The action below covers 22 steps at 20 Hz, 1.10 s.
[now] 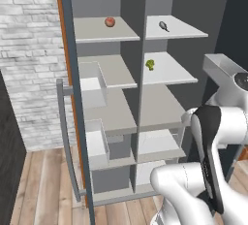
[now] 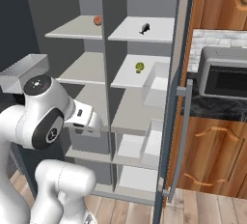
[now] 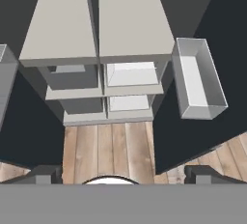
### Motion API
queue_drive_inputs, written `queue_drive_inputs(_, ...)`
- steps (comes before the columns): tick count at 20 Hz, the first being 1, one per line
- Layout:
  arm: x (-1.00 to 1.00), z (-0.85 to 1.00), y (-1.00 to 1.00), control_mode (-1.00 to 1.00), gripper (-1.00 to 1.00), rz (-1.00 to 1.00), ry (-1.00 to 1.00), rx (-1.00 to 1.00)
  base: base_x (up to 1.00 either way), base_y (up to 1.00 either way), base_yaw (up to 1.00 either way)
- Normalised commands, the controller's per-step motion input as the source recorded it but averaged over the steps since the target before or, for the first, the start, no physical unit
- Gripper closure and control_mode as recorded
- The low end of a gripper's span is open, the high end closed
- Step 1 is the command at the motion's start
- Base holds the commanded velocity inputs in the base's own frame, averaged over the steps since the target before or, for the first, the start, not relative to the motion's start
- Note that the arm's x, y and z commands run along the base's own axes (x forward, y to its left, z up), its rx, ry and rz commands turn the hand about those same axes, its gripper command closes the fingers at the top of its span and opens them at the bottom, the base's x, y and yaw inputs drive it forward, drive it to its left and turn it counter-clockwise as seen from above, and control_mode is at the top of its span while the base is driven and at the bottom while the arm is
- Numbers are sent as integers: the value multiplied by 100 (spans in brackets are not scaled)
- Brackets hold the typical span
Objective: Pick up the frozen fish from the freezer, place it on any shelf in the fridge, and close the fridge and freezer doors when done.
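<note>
1. Left to right across the open cabinet in the left base view: the door (image 1: 68,73) at the left edge stands swung wide, its white bins facing inward. Beside it, one column has a round red fruit (image 1: 110,22) on its top shelf. The next column has the frozen fish (image 1: 164,25) on its top shelf and a green leafy lump (image 1: 150,64) on the shelf below.

2. Progress, as I judge it: nothing is done yet. The fish lies untouched on its shelf, both halves stand open, and the pick, the transfer to a fridge shelf and both door closings all remain.

3. The pincer (image 3: 123,172) is released, its two dark finger tips spread wide with nothing between them. It looks down at the lower shelves, the drawers and the wooden floor (so well below the fish's level).

4. The fish's long axis lies flat on the shelf, slanting from rear-left to front-right in the left base view. The oval body sits at the rear-left end and the thin tail trails toward the shelf's front. In the right base view the fish (image 2: 144,28) appears small and dark, with its body toward the upper right and its tail toward the lower left.

5. The arm would need to rise a good way to reach that top shelf.
</note>
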Motion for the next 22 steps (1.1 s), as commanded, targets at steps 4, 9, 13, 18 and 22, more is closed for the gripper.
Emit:
queue_drive_inputs(4, -100, 0, 86, -100, -100, 4, -15, 0, 0, 0, 0)
queue_drive_inputs(9, -95, 1, 100, -100, -100, 1, -29, 0, 0, 0, 0)
queue_drive_inputs(13, -71, 2, 100, -100, -100, 0, -33, 0, 0, 0, 0)
queue_drive_inputs(18, -39, 0, 100, -100, -100, 0, -30, 0, 0, 0, 0)
queue_drive_inputs(22, 0, 0, 100, -100, -100, -1, -32, 0, 0, 0, 0)
